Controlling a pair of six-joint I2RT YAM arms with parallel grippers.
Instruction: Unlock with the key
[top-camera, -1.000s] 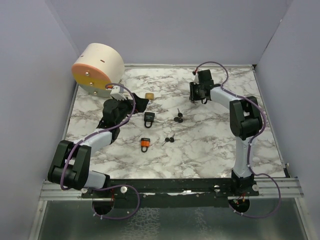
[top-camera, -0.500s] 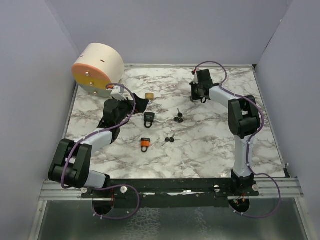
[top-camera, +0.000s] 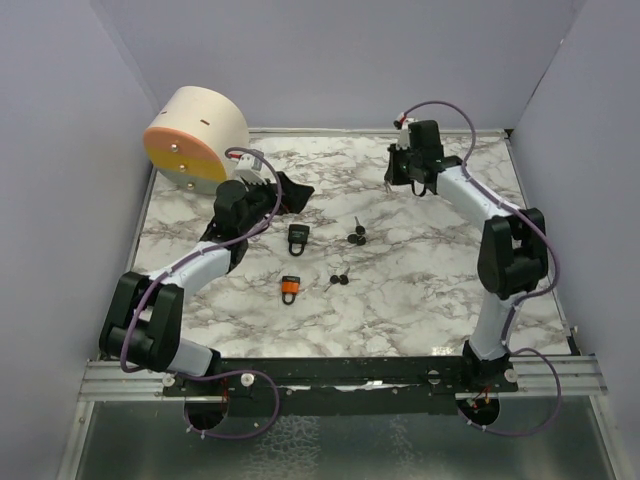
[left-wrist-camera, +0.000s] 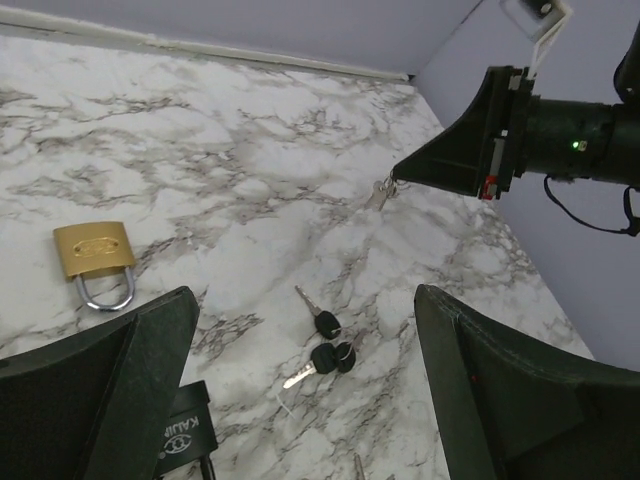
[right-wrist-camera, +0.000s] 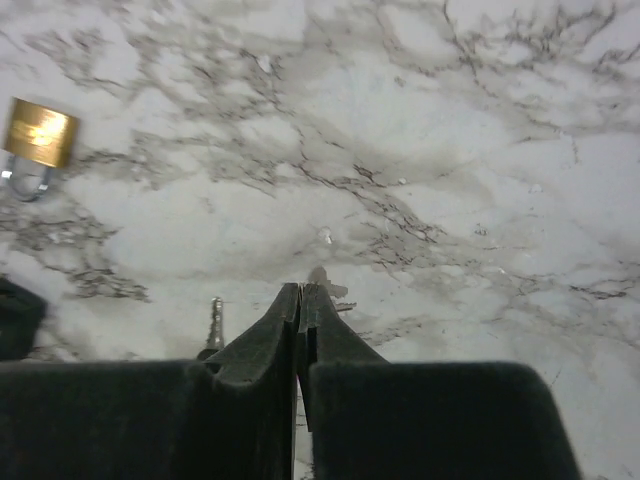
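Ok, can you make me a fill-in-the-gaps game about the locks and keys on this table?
The left gripper hangs over the table with its jaws ____.
The right gripper is shut on a small ____.
The padlock nearest the arms' bases is coloured ____.
Counting the brass padlock and the black padlock too, there are ____ padlocks.
Missing words: open; key; orange; three.

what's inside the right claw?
A small silver key, pinched at the tip of the shut right claw and hanging below it. The pinched part is covered by the fingers.
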